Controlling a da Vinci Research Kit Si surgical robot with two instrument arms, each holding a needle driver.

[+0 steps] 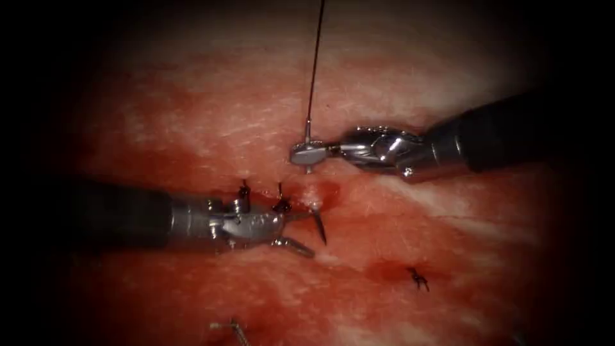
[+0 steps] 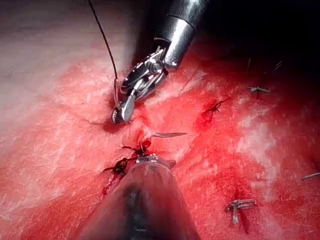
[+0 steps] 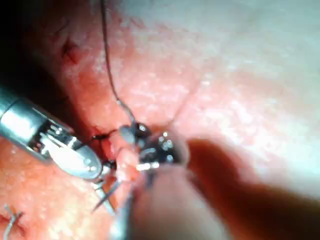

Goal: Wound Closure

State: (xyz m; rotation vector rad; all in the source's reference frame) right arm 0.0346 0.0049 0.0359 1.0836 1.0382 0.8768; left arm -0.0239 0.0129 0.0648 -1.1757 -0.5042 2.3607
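Left gripper (image 1: 306,232) open around needle (image 1: 318,225) tip emerging from tissue (image 1: 397,218), right gripper (image 1: 307,152) clamping needle's tail.

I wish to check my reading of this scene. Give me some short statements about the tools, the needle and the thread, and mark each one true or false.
1. The right tool holds the needle near its thread end. True.
2. The needle lies loose on top of the tissue. False: its middle is in the tissue and its tip sticks out beside the left tool.
3. The left tool's fingers are shut on the thread. False: they are open and hold nothing.
4. The thread runs upward from the needle's tail in the endoscope view. True.
5. Dark knots sit on the tissue close to the left tool. True.
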